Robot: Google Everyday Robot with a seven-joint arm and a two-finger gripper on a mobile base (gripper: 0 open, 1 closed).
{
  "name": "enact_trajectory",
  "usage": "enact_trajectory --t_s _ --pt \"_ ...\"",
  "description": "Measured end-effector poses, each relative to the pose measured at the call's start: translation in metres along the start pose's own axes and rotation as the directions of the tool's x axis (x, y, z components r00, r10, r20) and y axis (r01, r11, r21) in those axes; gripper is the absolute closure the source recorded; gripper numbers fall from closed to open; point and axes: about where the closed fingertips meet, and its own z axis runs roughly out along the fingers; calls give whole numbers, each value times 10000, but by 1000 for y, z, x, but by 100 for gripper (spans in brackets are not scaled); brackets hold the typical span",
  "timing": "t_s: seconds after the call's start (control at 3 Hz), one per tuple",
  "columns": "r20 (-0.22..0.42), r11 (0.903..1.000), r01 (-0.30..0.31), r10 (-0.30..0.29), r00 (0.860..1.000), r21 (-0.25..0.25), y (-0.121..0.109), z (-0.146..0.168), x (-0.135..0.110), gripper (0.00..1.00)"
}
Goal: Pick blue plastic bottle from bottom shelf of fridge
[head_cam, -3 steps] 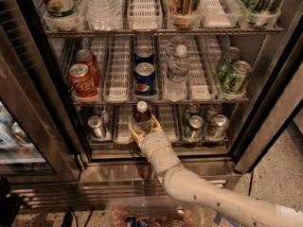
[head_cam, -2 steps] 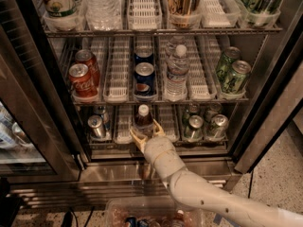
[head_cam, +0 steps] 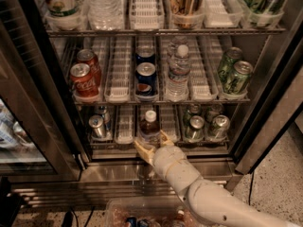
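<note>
The fridge stands open in front of me. On its bottom shelf, in the middle lane, stands the blue plastic bottle with a white cap and dark body. My gripper is at the shelf's front edge, just below and in front of the bottle. Its two tan fingers are closed on either side of the bottle's base. The bottle's lower part is hidden behind the gripper. My pale arm reaches in from the lower right.
Silver cans stand left of the bottle and more cans to its right. The shelf above holds red cola cans, blue cans, a clear water bottle and green cans. A clear bin lies on the floor below.
The gripper has shifted slightly along the front of the bottom shelf, staying closed around the bottle's base. The bottle has moved slightly forward with it.
</note>
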Motion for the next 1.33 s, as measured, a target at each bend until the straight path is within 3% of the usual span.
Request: enact_trajectory --t_s 1.33 --pt "-139 9999 -136 135 9998 -63 -3 5 19 100"
